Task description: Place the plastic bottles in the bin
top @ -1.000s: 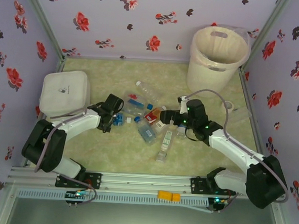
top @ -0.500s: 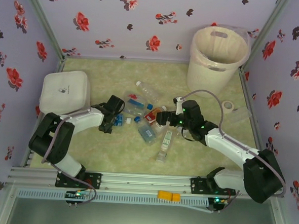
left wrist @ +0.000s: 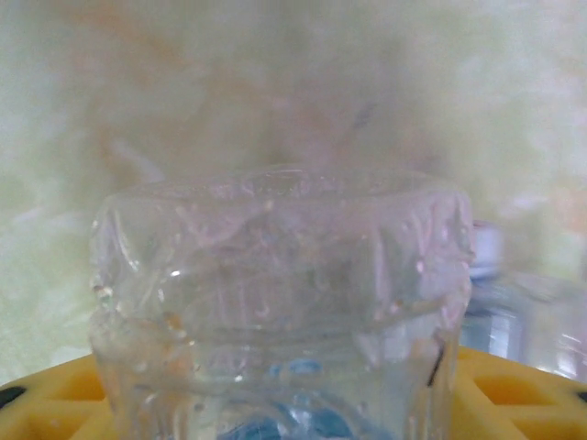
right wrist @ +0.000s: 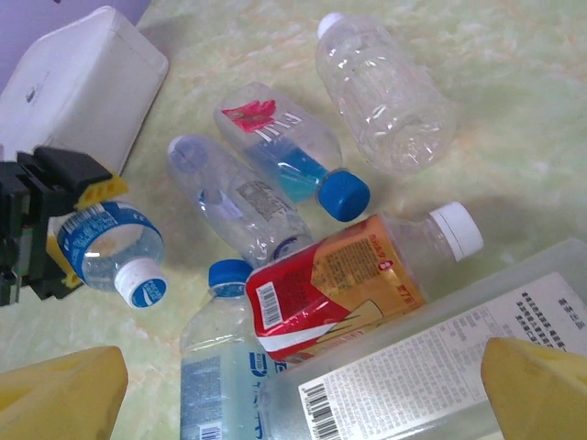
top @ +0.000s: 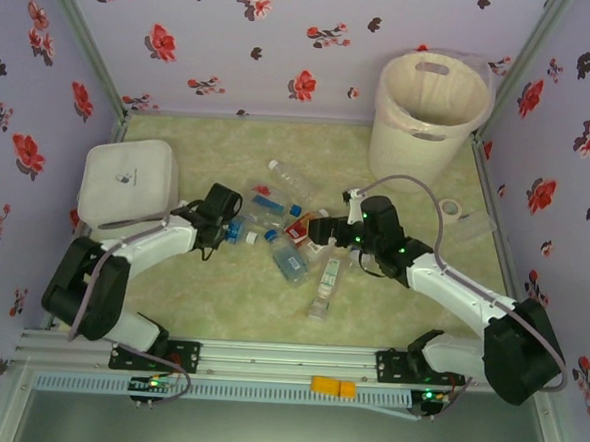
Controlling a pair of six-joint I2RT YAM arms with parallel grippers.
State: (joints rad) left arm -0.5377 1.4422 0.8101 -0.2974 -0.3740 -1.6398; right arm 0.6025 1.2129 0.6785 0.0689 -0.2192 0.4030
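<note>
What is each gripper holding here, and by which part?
Left gripper clamps a blue-labelled bottle around its body; right gripper is open, holding nothing.

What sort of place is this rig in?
Probably a purpose-built robot test cell, not a real room: floral-print walls on a metal frame, left arm and right arm bolted to a rail, plastic bottles scattered near a bin.

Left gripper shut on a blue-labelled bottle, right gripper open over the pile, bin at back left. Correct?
No. The bin is at back right, not left; the top external view shows it. The left gripper is shut on the blue-labelled bottle, the right gripper open over the pile.
</note>
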